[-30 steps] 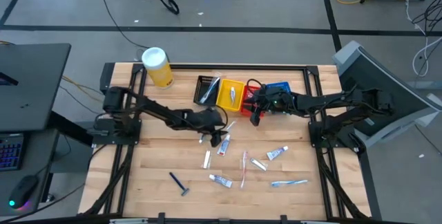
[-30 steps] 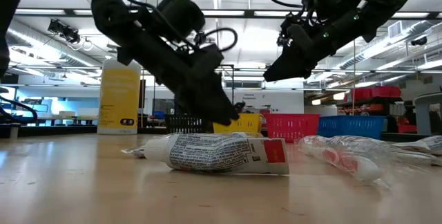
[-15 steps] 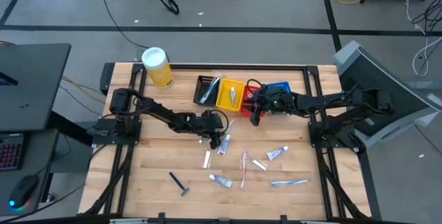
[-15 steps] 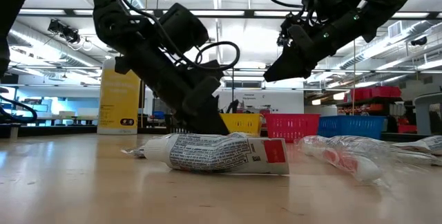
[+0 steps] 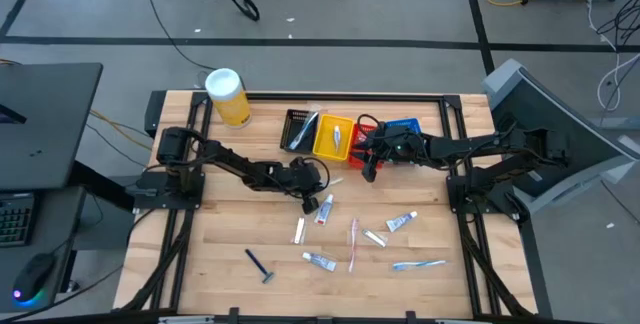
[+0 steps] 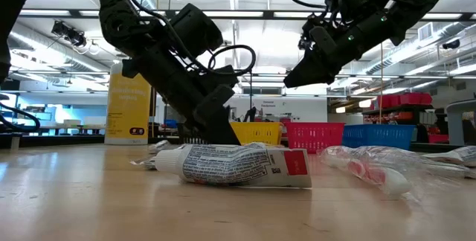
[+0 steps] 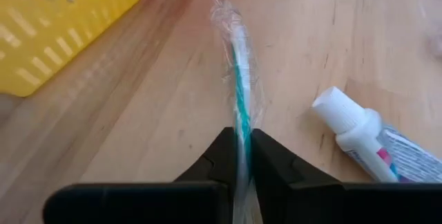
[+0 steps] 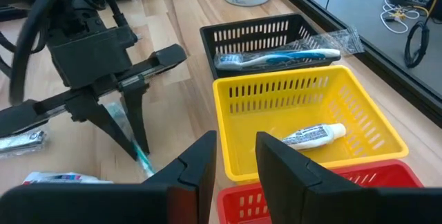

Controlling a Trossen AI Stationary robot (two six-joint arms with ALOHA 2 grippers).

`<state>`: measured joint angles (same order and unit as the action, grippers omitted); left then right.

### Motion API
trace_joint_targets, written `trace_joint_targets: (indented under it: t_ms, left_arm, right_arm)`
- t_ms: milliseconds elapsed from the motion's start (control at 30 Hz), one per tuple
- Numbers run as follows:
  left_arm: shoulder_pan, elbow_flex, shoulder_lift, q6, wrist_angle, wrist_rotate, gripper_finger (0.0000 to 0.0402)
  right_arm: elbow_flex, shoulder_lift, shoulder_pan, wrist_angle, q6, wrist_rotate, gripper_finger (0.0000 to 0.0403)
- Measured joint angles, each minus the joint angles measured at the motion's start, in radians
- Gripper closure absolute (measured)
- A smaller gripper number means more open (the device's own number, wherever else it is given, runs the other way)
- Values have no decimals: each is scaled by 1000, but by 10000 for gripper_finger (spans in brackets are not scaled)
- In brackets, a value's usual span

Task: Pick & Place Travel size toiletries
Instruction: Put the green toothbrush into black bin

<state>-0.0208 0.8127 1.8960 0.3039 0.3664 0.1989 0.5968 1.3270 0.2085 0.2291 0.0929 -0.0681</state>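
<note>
My left gripper (image 5: 308, 202) stands low on the table's middle, shut on a teal toothbrush (image 7: 238, 79) in a clear wrapper, which lies on the wood. A white tube (image 7: 366, 137) lies right beside it. More tubes (image 5: 400, 222), another wrapped toothbrush (image 5: 418, 263) and a dark blue razor (image 5: 260, 264) are scattered nearer the front edge. My right gripper (image 5: 370, 169) hangs open above the table in front of the red basket, with nothing between its fingers. My left gripper pinches the wrapped toothbrush's shaft (image 7: 240, 133) between its two fingers (image 8: 128, 135), one on each long side. The fingers come from above, slanting down. The toothbrush's free part (image 7: 231, 23) runs along the table to the right, past the front of the yellow basket.
Black (image 5: 298, 129), yellow (image 5: 333, 137), red (image 5: 362, 154) and blue (image 5: 403, 129) baskets stand in a row at the back; the black one holds a toothbrush (image 8: 276, 57), the yellow one a tube (image 8: 314, 134). A yellow canister (image 5: 228, 96) stands far left. A large tube (image 6: 238, 165) lies near the low camera.
My left gripper has sunk the last bit toward the table over the wrapped toothbrush and shut on it. The toothbrush has stayed on the wood. My right gripper has kept still.
</note>
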Motion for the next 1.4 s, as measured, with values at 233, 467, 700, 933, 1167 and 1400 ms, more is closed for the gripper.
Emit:
trace_joint_targets:
  t_ms: [233,467,700,933,1167,1400]
  left_arm:
    - [1,0,-154,56,-31,29,340]
    - [27,2,-302,52,-110,314,369]
    - [175,3,-273,79,-112,335,335]
    - [323,3,-180,26,-9,328,343]
    - [392,3,-141,-32,5,245,361]
    - [393,3,-141,-115,7,179,314]
  right_arm:
    - [0,0,0,0,0,0,290]
    - [0,0,0,9,0,0,290]
    - [-1,0,0,23,0,0,290]
    - [-1,0,0,22,0,0,290]
    - [-1,0,0,22,0,0,290]
    - [-1,0,0,22,0,0,290]
